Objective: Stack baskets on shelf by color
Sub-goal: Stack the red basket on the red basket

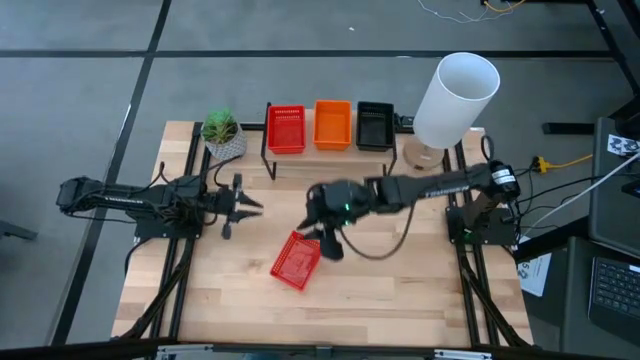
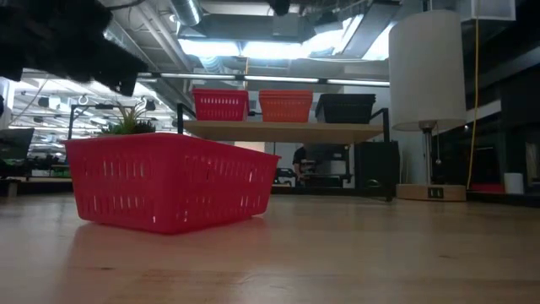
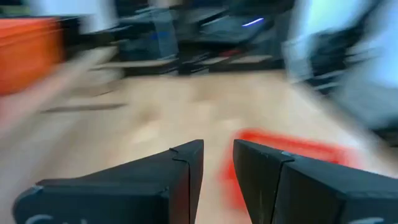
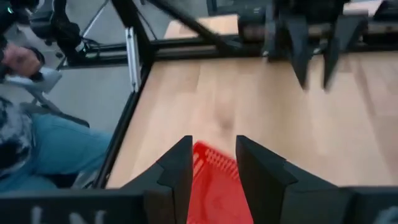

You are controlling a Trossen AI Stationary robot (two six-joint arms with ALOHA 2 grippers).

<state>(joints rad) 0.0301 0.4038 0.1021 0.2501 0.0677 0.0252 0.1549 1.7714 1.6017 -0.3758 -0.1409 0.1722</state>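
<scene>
— Where are the baskets?

— Three sit side by side on the shelf (image 1: 330, 152) at the far edge of the surface (image 1: 400, 290): a red basket (image 1: 286, 128), an orange basket (image 1: 333, 124) and a black basket (image 1: 375, 125). A fourth, loose red basket (image 1: 296, 260) lies on the surface near the middle, turned at an angle to the edges.

— And the right gripper?

— The right gripper (image 4: 211, 163) reaches in from the right edge and hangs over the loose red basket's far corner. Its fingers are a little apart, well above the basket's rim, not touching it.

— The left one?

— The left gripper (image 1: 243, 206) hovers nearer the left edge, apart from the loose basket, its fingers slightly parted and holding nothing.

— Anything else there?

— A potted plant (image 1: 221, 131) by the shelf's left end, and a lamp (image 1: 455, 98) with a white shade at the far right corner.
</scene>
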